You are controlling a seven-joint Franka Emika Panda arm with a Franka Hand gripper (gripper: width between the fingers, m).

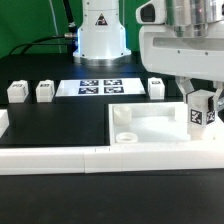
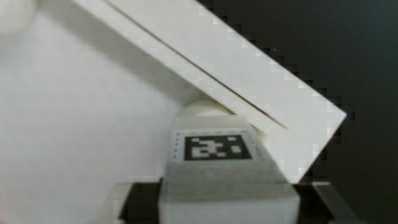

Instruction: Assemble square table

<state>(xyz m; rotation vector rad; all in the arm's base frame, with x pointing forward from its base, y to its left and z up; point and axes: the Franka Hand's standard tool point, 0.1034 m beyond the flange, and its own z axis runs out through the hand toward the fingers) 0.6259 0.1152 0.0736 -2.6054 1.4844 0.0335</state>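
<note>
The end effector (image 1: 203, 98) is clamped on one tagged leg (image 1: 203, 113), which hangs with its long axis roughly upright at the corner of the square top (image 1: 160, 126) on the exterior view's right. The top lies flat on the worktop (image 1: 60, 115), directly beneath the leg. In the wrist view, the leg (image 2: 214, 150) sits just inside the corner rim of the top (image 2: 89, 110). Whether a socket lies straight under it cannot be told, so the next lowering probably depends on that alignment. Three spare legs (image 1: 45, 91) lie well apart.
</note>
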